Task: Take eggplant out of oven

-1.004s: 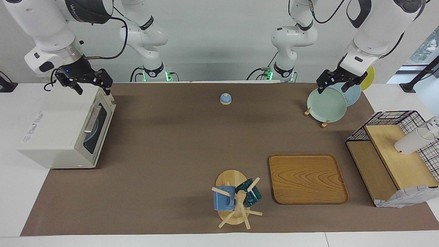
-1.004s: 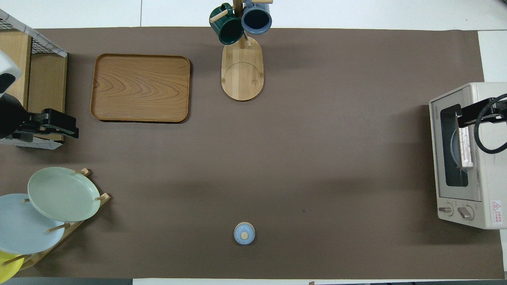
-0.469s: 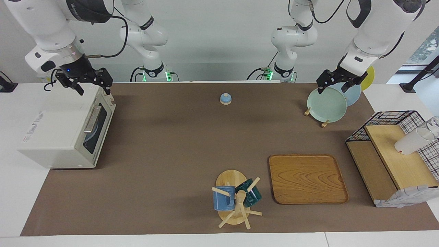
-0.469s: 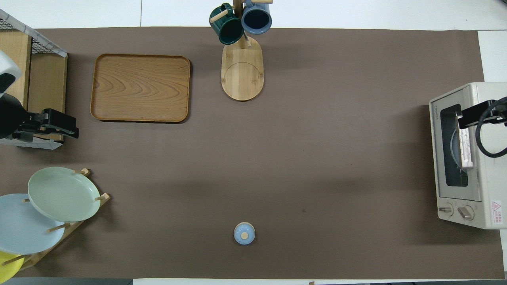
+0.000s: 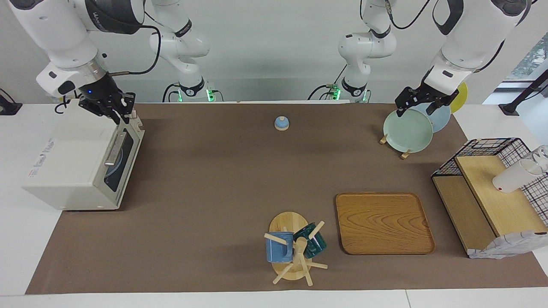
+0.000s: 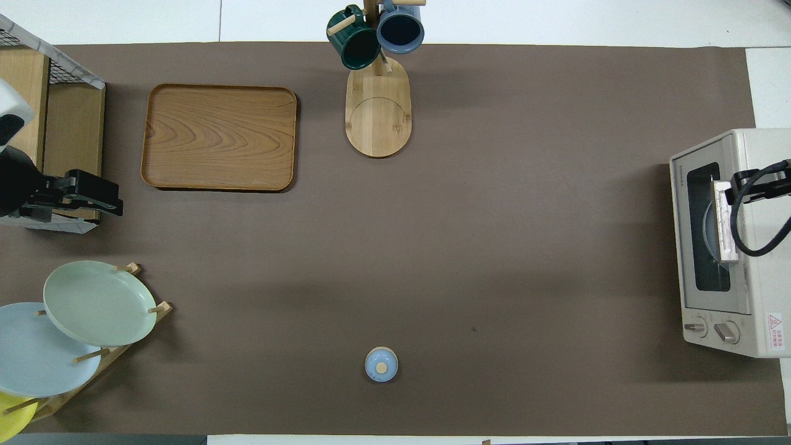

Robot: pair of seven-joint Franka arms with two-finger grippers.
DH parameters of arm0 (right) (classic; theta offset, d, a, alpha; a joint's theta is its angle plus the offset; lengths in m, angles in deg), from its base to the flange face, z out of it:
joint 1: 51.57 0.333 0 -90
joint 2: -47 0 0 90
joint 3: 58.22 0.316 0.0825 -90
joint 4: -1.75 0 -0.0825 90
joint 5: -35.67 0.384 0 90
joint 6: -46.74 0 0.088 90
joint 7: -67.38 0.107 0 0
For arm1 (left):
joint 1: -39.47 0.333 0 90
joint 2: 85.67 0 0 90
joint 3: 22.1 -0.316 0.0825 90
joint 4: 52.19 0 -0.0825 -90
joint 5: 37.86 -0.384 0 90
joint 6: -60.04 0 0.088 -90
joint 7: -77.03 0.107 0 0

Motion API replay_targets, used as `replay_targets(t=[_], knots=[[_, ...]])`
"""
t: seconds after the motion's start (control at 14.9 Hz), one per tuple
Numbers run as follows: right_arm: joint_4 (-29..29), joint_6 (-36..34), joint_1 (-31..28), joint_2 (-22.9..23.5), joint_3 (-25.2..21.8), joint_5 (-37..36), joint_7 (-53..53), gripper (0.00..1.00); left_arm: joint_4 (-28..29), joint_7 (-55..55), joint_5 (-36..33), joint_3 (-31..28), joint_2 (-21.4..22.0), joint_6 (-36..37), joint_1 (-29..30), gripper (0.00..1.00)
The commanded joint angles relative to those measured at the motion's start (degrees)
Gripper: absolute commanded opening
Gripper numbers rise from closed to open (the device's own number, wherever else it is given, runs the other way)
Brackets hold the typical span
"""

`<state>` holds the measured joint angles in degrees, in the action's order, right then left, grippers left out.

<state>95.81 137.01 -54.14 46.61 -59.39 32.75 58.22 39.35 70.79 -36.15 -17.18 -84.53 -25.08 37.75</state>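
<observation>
Overhead view first: I count one oven (image 6: pixel 720 244), one tray (image 6: pixel 219 137), one mug tree (image 6: pixel 378 105) with two mugs, one small blue lid (image 6: pixel 381 364), one wire shelf (image 5: pixel 492 171), and three plates in a rack (image 6: pixel 99 346).

I cannot see the eggplant, so I cannot tell which way it points or how its long axis runs. The oven sits at my right arm's end of the table with its door shut; through the glass I make out only a pale round shape.

My right gripper (image 5: pixel 112 110) is over the oven's top front edge, above the handle (image 5: pixel 114 148); whether its fingers are open I cannot tell.

My left gripper (image 5: pixel 421 102) waits near the plates, fingers spread, holding nothing.
</observation>
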Motion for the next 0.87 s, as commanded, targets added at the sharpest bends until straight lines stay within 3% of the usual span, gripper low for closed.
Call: replay_targets(t=[0.0,0.27,0.8], knots=[[13.47,9.45,-0.59,-6.10,-0.15,-2.43,4.28,0.00,0.40,0.70,0.40,0.35,0.35,-0.40,0.93,1.00],[18.77,15.72,-2.27,-5.24,-0.06,-6.21,7.93,0.00,0.40,0.70,0.40,0.35,0.35,-0.40,0.93,1.00],[20.54,18.63,-5.43,-2.77,-0.15,-7.61,3.27,0.00,0.40,0.70,0.40,0.35,0.35,-0.40,0.93,1.00]])
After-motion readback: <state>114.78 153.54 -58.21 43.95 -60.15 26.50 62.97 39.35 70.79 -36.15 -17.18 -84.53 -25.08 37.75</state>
